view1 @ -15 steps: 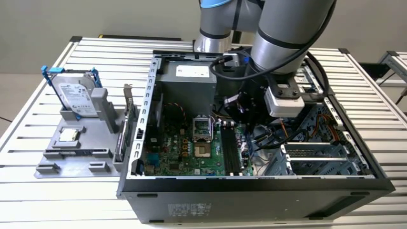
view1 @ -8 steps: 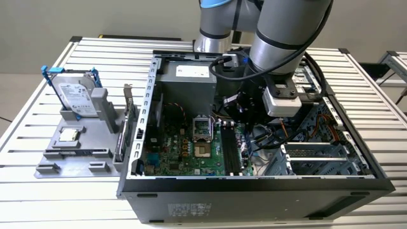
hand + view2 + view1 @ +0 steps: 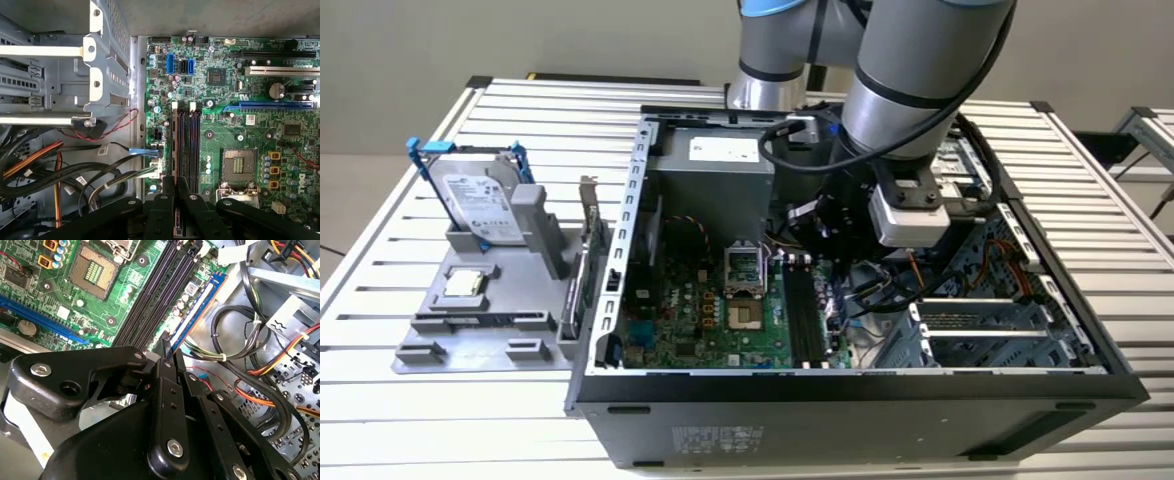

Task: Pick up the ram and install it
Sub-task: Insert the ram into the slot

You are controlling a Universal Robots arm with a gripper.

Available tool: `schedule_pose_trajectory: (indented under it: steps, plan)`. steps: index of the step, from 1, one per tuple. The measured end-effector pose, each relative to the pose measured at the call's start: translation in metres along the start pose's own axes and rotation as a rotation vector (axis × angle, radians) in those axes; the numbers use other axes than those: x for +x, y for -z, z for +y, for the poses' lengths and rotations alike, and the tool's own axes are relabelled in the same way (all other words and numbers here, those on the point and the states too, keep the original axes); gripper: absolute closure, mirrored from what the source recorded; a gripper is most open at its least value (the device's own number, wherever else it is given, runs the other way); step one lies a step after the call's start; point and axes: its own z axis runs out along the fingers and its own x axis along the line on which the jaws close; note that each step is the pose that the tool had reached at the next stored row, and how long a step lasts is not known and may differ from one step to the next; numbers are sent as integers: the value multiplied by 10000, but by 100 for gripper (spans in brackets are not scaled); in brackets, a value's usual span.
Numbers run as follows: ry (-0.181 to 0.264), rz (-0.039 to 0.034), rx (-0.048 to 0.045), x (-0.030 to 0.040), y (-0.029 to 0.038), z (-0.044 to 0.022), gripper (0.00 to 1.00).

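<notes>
no legible writing is reported. the open computer case lies on a slatted metal table. gripper fingers are closed tightly on the ram, which is held on edge off to the side, beyond the outermost of the black memory slots on the green motherboard. bundled cables run just beside it. a hard drive stands in a grey holder outside the case.

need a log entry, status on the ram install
Gripper down inside the case, shut on the ram. Ram is on edge, parallel to the black memory slots but off to the side, beyond the outermost one. Cable bundle close beside, not touching.
</notes>
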Motion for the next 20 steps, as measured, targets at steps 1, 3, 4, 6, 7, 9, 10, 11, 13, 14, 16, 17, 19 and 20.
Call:
schedule_pose_trajectory:
  steps: [1,3,4,6,7,9,10,11,13,14,16,17,19,20]
  plan:
    - [-1,-8,-1,-1,-6,-2,100]
    - [-1,-30,-1,-2,-22,-7,100]
    - [-1,-40,0,-3,-31,-8,100]
    - [-2,-69,-1,-6,-44,-9,100]
    - [-3,-80,-2,-8,-52,-9,100]
    - [-1,-97,-2,-11,-70,-10,100]
    - [-2,-100,-2,-13,-81,-11,100]
    - [-1,-108,-1,-13,-89,-11,100]
    - [0,-122,-3,-15,-102,-12,100]
    - [0,-128,-2,-15,-111,-12,100]
    - [-1,-134,-2,-16,-134,-13,100]
    - [-1,-136,-2,-17,-146,-13,100]
    - [-3,-144,-2,-17,-157,-14,100]
    - [-3,-144,-1,-17,-163,-14,100]
